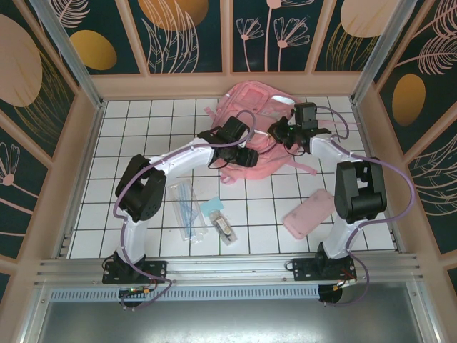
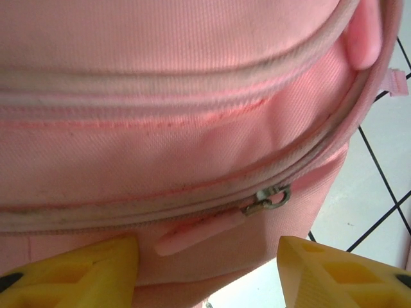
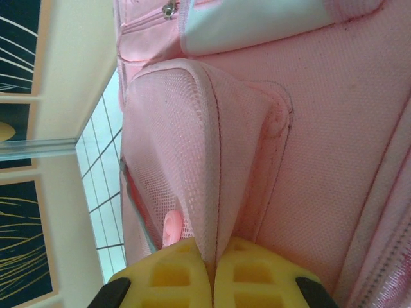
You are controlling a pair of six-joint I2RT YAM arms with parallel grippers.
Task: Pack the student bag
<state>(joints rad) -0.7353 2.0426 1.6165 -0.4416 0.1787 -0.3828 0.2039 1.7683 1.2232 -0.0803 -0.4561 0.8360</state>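
The student bag (image 1: 258, 100), a big pink backpack, lies at the back of the tiled table. My left gripper (image 1: 246, 157) is at the bag's near edge. In the left wrist view it (image 2: 209, 253) stands open, its yellow fingers (image 2: 77, 273) either side of a pink zipper pull (image 2: 199, 234) that hangs from a metal slider (image 2: 270, 197) on a closed zipper. The fingers do not touch the pull. My right gripper (image 1: 280, 131) is at the bag's right side. In the right wrist view it (image 3: 213, 256) is shut on a raised fold of the bag's mesh fabric (image 3: 186, 147).
A flat pink pouch (image 1: 308, 213) lies at the right front. A clear case of pens (image 1: 187, 207), a light blue item (image 1: 212, 207) and a small clear packet (image 1: 225, 230) lie in front of the left arm. Low walls (image 1: 93, 143) ring the table.
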